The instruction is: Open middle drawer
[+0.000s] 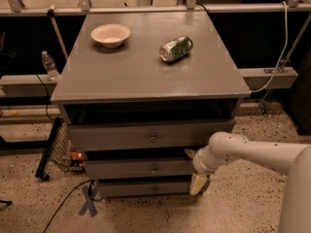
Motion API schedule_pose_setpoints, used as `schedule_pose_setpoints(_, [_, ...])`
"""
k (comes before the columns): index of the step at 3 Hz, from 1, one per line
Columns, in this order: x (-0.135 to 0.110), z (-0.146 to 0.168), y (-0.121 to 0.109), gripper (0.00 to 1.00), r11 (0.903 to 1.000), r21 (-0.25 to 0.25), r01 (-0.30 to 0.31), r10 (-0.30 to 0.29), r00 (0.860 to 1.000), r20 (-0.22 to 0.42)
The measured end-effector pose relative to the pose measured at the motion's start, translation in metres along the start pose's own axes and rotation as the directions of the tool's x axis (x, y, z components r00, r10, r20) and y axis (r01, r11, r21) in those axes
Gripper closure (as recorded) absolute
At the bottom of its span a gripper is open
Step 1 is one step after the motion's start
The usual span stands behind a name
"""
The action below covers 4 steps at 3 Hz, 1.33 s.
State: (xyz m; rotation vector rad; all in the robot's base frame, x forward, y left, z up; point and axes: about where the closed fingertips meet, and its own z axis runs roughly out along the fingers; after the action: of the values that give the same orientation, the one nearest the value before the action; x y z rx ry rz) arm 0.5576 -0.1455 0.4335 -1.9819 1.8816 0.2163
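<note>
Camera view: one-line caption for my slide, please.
Gripper at right end of the middle drawer; bowl and tipped can sit on the cabinet top.
</note>
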Motion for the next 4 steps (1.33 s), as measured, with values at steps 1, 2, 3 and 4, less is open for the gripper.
schedule_pose_setpoints(1, [-0.0135,0.0383,-0.0142,0.0,0.9993,-0.001,0.036,-0.036,0.998,0.042])
schedule_pose_setpoints(2, [-0.0135,0.0389,-0.0144,0.0,0.9993,-0.001,0.036,-0.036,0.998,0.043])
schedule_pose_setpoints(3, [-0.0141,0.0407,-0.0131,0.18,0.9993,-0.005,0.036,-0.036,0.998,0.044])
schedule_pose_setpoints(4, [-0.0149,0.043,-0.0112,0.5,0.9993,-0.01,0.037,-0.037,0.998,0.046])
